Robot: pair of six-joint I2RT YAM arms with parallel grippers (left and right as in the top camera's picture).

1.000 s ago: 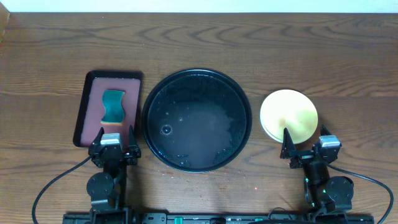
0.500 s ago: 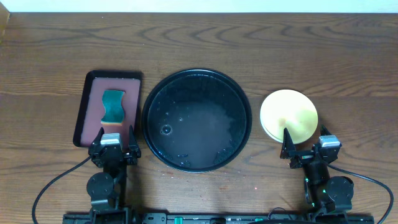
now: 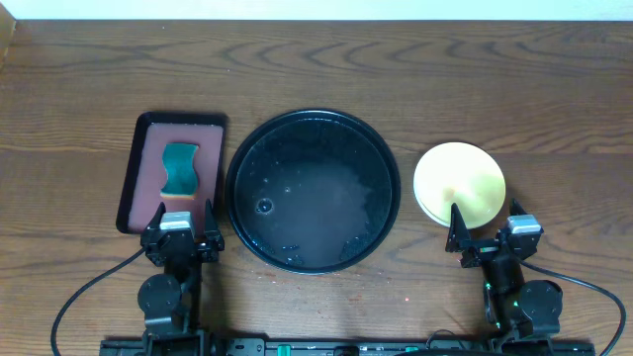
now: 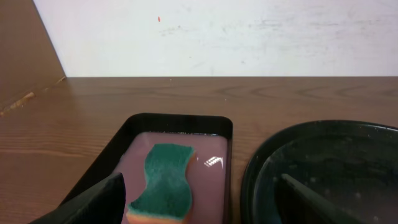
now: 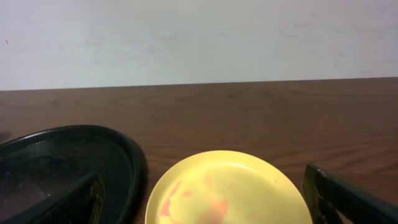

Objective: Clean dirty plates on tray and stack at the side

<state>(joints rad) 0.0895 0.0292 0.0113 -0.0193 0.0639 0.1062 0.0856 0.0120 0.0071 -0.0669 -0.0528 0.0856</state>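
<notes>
The large round black tray (image 3: 313, 190) sits mid-table, wet, with no plate on it; it also shows in the left wrist view (image 4: 323, 168) and the right wrist view (image 5: 68, 162). The pale yellow plate (image 3: 459, 181) lies on the table to its right, with faint reddish smears in the right wrist view (image 5: 227, 190). A pale rim peeks from under its left edge; the blue-green plates are otherwise hidden. My left gripper (image 3: 185, 211) (image 4: 199, 208) is open and empty at the front left. My right gripper (image 3: 485, 214) (image 5: 208, 205) is open and empty, just before the yellow plate.
A black rectangular tray (image 3: 141, 148) stands left of the black tray and holds pinkish liquid and a green sponge (image 3: 180, 168) (image 4: 165, 180). A white wall runs along the table's far edge.
</notes>
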